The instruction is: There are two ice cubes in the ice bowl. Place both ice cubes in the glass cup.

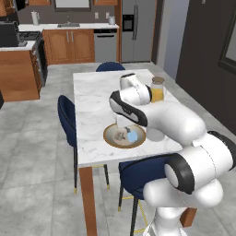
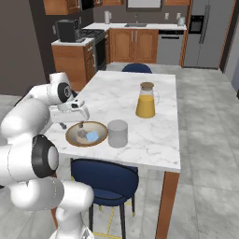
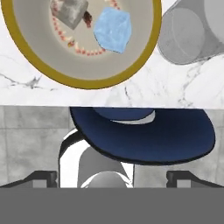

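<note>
The tool [image 2: 80, 124] is hovering just above the ice bowl [image 2: 70, 137], its fingers spread wide and holding nothing. Both ice cubes, pale blue [image 3: 113, 29] and greyish-white [image 3: 68, 12], are lying inside that bowl. The glass cup [image 2: 117, 133] is standing empty just beside the bowl on the surface [image 2: 154, 140], so both transfers appear to be left.

Gold-rimmed ice bowl [image 3: 48, 78], blue cube [image 3: 113, 30] and grey cube [image 3: 70, 11] inside, empty glass cup [image 3: 192, 39] beside

Grey tiled floor [image 1: 37, 138] under a white marble table [image 2: 130, 98] with navy chairs [image 2: 105, 179]. Beyond, wooden cabinets [image 1: 69, 46], a steel fridge [image 1: 138, 30] and a dark wall [image 1: 203, 60].
</note>
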Available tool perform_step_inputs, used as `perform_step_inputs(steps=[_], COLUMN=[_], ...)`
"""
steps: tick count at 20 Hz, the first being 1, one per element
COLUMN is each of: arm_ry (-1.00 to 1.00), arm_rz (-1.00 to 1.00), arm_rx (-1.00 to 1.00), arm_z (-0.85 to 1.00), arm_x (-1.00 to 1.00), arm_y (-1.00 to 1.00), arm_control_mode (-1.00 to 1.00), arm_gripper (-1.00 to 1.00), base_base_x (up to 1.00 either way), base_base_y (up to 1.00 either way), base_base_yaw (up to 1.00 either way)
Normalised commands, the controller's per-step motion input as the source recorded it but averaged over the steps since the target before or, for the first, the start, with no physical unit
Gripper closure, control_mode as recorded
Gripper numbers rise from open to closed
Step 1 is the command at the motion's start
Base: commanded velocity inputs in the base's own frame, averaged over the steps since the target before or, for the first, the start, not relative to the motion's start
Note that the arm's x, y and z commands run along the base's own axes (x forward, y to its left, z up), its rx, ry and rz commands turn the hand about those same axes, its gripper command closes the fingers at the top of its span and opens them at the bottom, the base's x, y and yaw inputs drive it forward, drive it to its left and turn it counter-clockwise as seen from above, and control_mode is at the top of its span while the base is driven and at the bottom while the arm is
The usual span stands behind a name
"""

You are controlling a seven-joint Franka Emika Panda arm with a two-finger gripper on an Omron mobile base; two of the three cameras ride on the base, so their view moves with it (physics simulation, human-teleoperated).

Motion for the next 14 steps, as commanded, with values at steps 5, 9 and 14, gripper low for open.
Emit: perform_step_inputs(steps=[5,9,14], arm_ry=[0.00,0.00,0.00], arm_rz=[0.00,0.01,0.03], arm_rx=[0.00,0.00,-0.01], arm_z=[-0.31,-0.19,-0.17], arm_x=[0.00,0.12,0.30], arm_y=[-0.10,-0.04,0.00], arm_control_mode=[-1.00,-1.00,-1.00], arm_gripper=[-1.00,-1.00,-1.00], base_base_x=[0.00,0.00,0.00], base_base_y=[0.00,0.00,0.00], base_base_yaw=[0.00,0.00,0.00])
